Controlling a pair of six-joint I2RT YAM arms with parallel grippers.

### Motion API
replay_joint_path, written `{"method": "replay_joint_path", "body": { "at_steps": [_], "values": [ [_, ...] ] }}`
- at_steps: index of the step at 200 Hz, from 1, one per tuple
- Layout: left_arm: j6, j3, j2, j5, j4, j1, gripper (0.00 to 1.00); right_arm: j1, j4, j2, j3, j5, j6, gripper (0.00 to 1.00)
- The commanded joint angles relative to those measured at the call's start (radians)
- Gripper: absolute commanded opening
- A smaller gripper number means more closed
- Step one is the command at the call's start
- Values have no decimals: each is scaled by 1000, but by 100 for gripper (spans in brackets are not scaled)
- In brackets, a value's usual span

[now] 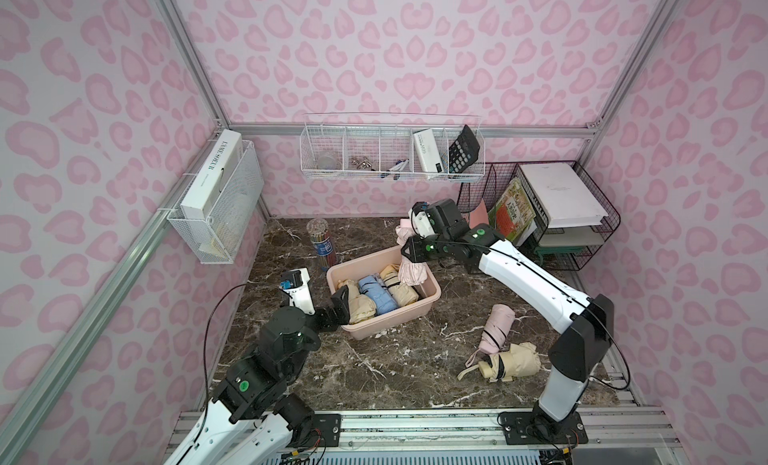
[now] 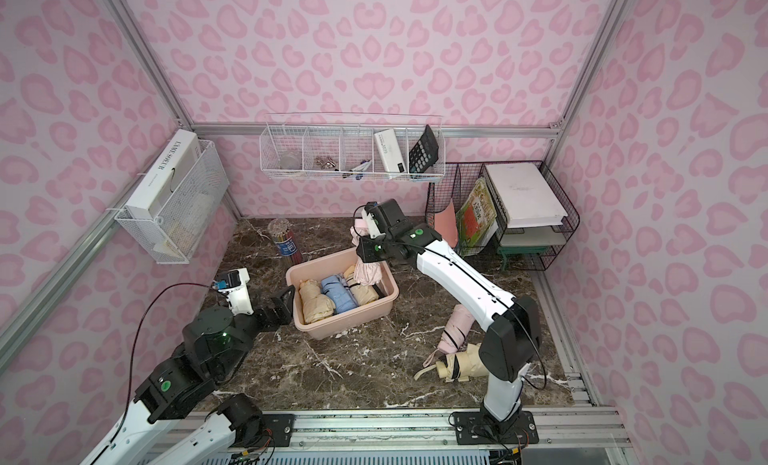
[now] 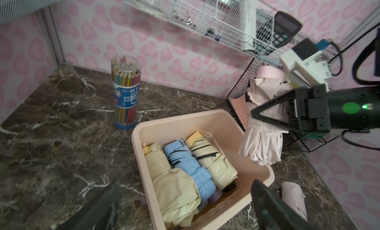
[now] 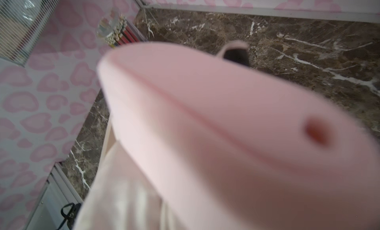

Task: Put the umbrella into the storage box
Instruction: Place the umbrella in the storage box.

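At centre frame, the right tool [image 1: 405,253] clamps a pale-pink folded umbrella [image 1: 411,274] upright over the peach-pink plastic storage box [image 1: 399,316]; tipping it flat seems best; the left tool [image 1: 340,303] gapes.

Storage box [image 3: 181,121] smooth matt plastic; umbrella [image 3: 263,140] creased cloth; tabletop [image 3: 61,126] glossy marbled stone.

Storage box [image 1: 390,322] nearly full
3 folded umbrellas [image 1: 376,299] fill it, leaving a bare strip toward the tabletop's [image 1: 395,371] right edge.

Dark marbled surface [image 1: 374,371]. Bearing storage box [image 1: 386,330], pencil tub [image 1: 322,245], black wire rack [image 1: 590,255]. Toward right, pink folded umbrella [image 1: 496,328] touching cream folded umbrella [image 1: 517,359]
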Motion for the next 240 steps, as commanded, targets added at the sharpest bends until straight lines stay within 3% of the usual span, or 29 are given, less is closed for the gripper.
{"method": "replay_joint_path", "body": {
  "at_steps": [1, 55, 107, 157, 175, 190, 240],
  "values": [
    [-172, 14, 36, -87, -172, 0, 98, 22, -168, 77, 106, 58, -149, 26],
    [-321, 38, 154, -43, -296, 9, 98, 53, -383, 309, 357, 177, -218, 25],
    [-372, 56, 228, 12, -322, 27, 97, 68, -397, 356, 342, 339, -226, 24],
    [-385, 53, 261, 79, -307, 70, 98, 71, -358, 353, 332, 334, -207, 69],
    [-379, 53, 263, 96, -300, 85, 98, 76, -347, 325, 332, 341, -204, 75],
    [-373, 53, 266, 110, -294, 96, 98, 82, -341, 295, 320, 349, -201, 74],
    [-365, 52, 287, 141, -272, 112, 97, 104, -223, 163, 49, 299, -158, 41]
  ]
}}
